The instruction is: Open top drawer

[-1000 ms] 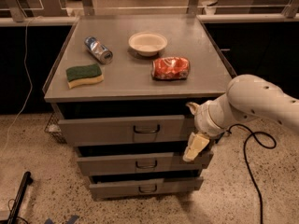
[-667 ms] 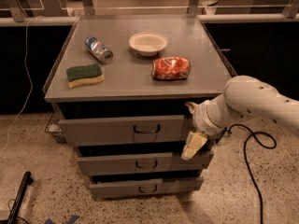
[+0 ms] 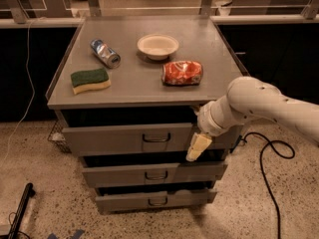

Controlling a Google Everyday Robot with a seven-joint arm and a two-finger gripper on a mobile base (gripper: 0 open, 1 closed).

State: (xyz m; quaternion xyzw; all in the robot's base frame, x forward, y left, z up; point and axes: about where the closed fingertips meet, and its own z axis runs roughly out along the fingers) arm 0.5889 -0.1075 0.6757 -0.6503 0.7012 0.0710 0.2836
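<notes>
1. Claw point(image 3: 198, 147), cream-coloured, on the white robot arm point(image 3: 259, 103): hangs pointing down, just right of the small metal loop handle point(image 3: 156, 138) and a bit lower, in front of the panel's right end. Wide or narrow: wide. No object seen in it.
2. Top drawer point(image 3: 119, 139), the widest grey metal drawer w/ flat front: the handle sits at its centre, and the drawer is directly under the tabletop. Dark gap above the panel; it looks shut or barely out.
3. Step, my read: approach, handle not gripped yet. Next move calls for shifting the claw left to the handle, lining up w/ the loop, closing on it, then a straight pull outward.
4. Below the handle: middle grey drawer point(image 3: 114, 176) and bottom grey drawer point(image 3: 124, 201), both narrower, not the target.
5. Above the handle, on the grey metal tabletop point(image 3: 214, 44):
   - crumpled orange-red can point(image 3: 182, 72), up & right
   - white round bowl point(image 3: 158, 46), straight up, further back
   - blue-silver can point(image 3: 105, 53) on its side, up & left
   - green-yellow sponge point(image 3: 89, 80), furthest left
6. Writing: both cans carry print, but nothing readable; no brand made out.
7. Black cable point(image 3: 271, 156) lies on the speckled floor, well right of the handle.
</notes>
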